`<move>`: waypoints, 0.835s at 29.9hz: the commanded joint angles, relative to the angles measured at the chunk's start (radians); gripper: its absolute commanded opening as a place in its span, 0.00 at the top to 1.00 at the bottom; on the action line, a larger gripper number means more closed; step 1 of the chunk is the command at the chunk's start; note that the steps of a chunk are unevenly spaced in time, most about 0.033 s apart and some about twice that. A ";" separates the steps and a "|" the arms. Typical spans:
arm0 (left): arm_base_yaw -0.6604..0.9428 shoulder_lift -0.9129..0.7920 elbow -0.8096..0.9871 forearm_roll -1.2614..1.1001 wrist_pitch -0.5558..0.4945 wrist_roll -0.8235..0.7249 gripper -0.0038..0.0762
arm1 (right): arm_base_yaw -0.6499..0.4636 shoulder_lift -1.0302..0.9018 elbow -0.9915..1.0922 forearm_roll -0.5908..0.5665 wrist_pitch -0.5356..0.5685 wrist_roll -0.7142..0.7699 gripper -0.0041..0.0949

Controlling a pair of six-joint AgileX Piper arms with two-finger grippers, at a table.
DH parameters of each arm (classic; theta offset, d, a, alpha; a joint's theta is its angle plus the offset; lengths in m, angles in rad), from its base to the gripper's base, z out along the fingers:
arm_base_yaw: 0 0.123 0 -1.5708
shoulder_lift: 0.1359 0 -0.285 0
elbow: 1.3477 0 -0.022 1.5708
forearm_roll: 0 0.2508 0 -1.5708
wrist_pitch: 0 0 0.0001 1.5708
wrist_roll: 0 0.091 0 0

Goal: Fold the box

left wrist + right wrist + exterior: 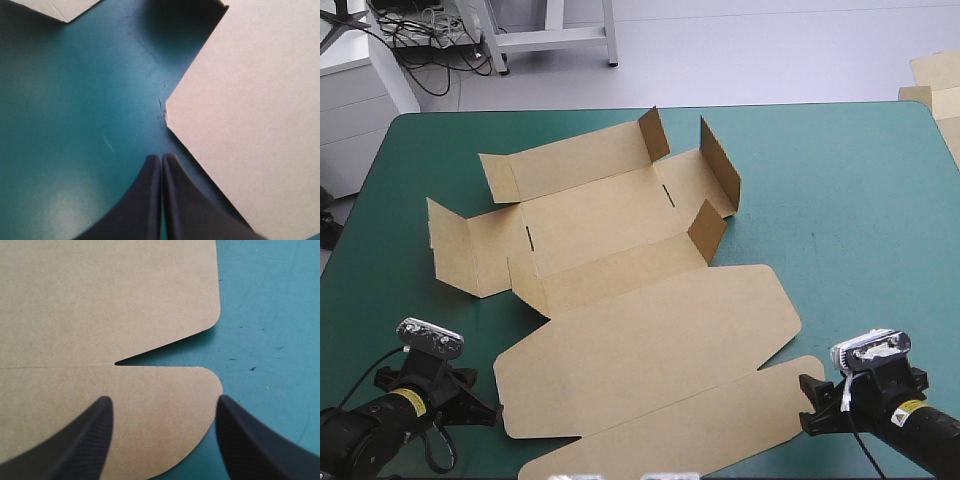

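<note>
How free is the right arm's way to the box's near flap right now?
Probably free, yes: the right gripper is open and straddles the rounded flap corner of the box, one finger over board, the other over the teal-green cover, with nothing in between.

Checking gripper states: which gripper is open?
The right gripper: its fingers stand apart over a rounded flap of the box; the left gripper is shut beside it.

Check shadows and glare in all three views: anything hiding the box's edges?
High view: even light, the box outline clear, its raised flaps throwing short soft shadows. Left wrist view: a dark shadow on the teal-green cover beside the box's edge, and a pale sheen beside the shut left gripper. Right wrist view: a thin shadow in the box's notch, edges plain.
</note>
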 commanded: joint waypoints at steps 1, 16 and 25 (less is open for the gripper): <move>0.000 0.005 -0.034 0.000 -0.043 -0.005 0.96 | 0.000 0.007 -0.024 0.017 -0.049 -0.012 0.17; 0.000 0.005 -0.034 0.000 -0.043 0.001 0.96 | 0.000 0.083 -0.215 0.016 0.296 0.028 0.16; 0.000 0.005 -0.034 0.000 -0.043 -0.002 0.96 | 0.000 0.291 -0.457 0.041 0.381 0.088 0.16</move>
